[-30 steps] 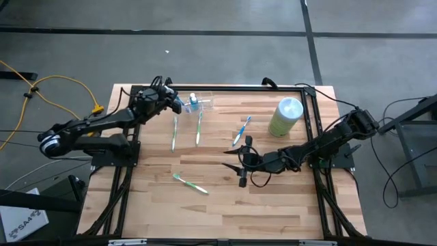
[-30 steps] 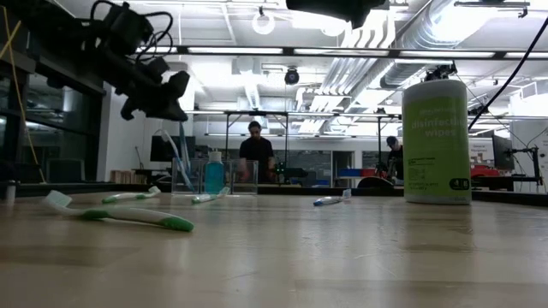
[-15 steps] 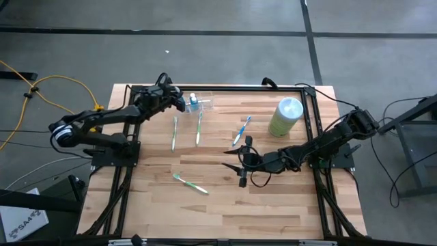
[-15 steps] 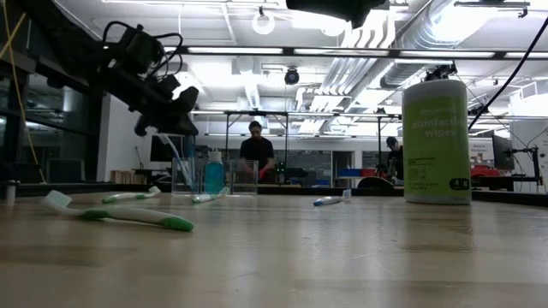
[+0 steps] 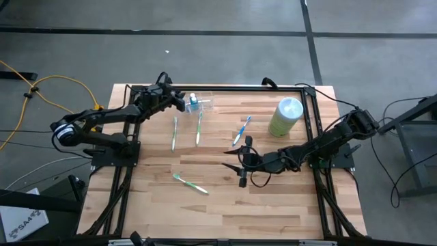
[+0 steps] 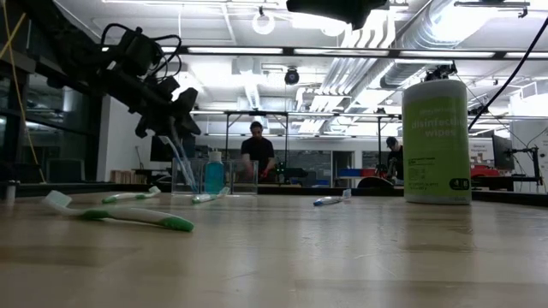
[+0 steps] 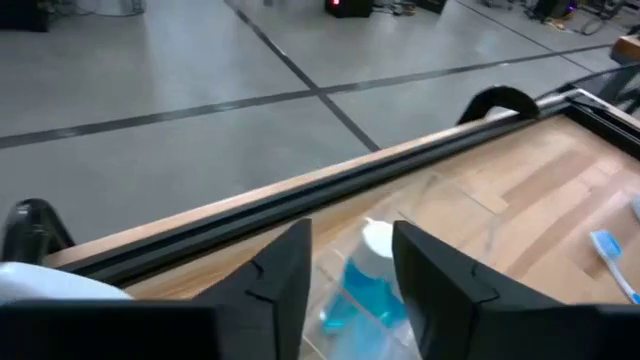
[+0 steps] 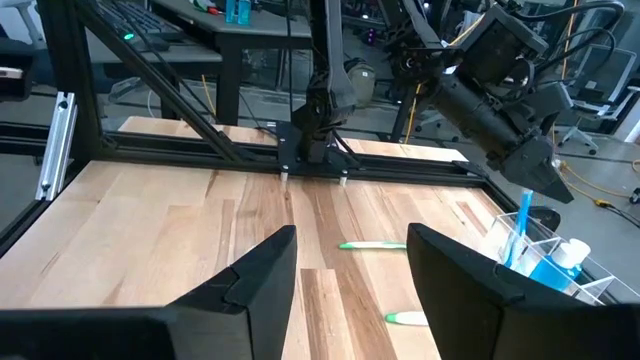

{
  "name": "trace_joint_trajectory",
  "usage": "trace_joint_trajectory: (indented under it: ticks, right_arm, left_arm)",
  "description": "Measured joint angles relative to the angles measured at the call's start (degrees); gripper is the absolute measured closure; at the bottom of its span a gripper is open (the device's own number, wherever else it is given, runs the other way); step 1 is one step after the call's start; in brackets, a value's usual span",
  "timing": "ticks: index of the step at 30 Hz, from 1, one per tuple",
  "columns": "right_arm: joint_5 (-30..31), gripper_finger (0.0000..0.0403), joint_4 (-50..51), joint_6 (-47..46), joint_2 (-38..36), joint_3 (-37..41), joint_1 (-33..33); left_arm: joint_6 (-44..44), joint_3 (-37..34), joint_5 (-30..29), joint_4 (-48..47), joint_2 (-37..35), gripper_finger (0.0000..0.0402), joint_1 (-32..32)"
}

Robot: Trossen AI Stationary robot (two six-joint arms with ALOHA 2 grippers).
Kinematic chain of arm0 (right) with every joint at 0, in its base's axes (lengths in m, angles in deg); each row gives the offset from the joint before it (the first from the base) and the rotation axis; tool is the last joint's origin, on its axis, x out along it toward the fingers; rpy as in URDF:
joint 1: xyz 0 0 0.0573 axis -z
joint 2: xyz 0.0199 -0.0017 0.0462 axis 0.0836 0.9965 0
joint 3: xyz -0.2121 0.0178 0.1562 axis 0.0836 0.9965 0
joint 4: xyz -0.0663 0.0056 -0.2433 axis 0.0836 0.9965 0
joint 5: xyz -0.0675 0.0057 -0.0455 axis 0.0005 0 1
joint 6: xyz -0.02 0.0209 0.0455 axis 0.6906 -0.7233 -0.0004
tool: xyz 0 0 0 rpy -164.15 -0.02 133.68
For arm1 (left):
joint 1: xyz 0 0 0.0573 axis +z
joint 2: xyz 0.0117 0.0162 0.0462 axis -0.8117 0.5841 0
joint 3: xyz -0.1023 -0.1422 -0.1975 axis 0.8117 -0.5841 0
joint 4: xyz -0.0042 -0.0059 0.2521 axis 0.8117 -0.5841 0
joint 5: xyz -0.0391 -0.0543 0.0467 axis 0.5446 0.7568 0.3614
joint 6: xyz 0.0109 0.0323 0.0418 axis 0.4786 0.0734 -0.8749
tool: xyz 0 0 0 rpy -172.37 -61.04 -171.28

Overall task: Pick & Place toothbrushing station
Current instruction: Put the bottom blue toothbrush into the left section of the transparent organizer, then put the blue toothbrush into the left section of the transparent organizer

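One clear toothbrushing station point(image 5: 198, 104) sits at the table's point(image 5: 273, 205) far edge, left of centre, with a small blue bottle point(image 5: 193, 102) and an upright toothbrush point(image 6: 178, 158) in it. You have the left gripper point(image 5: 179, 104) hovering just beside and above it, fingers point(image 7: 285, 275) parted and holding nothing. Two green toothbrushes point(image 5: 186, 128) lie just in front of it, and a third point(image 5: 190, 183) lies nearer you. Your right gripper point(image 5: 239, 158) waits mid-table, fingers wide and empty, near the blue toothbrush point(image 5: 242, 130) and the green canister point(image 5: 285, 117).
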Motion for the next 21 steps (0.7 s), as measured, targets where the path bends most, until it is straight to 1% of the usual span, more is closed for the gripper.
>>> trace_joint_trajectory:
  ticks: [5,10,13,21]
  right_arm:
    - [0.0,0.022,0.0,0.0,0.0,0.0,-0.3]
    - [0.0,0.022,0.0,0.0,0.0,0.0,-0.3]
    - [0.0,0.022,0.0,0.0,0.0,0.0,-0.3]
    - [0.0,0.022,0.2,0.0,0.0,0.0,-0.3]
  left_arm:
    - [-0.6,0.0,0.0,0.7,0.0,0.024,1.0]
    - [-1.7,0.0,0.0,4.3,0.0,0.0238,1.0]
    - [-1.7,0.0,0.0,4.6,-0.9,0.0237,0.9]
    - [-2.8,0.0,0.0,-0.2,-6.0,0.0237,0.9]
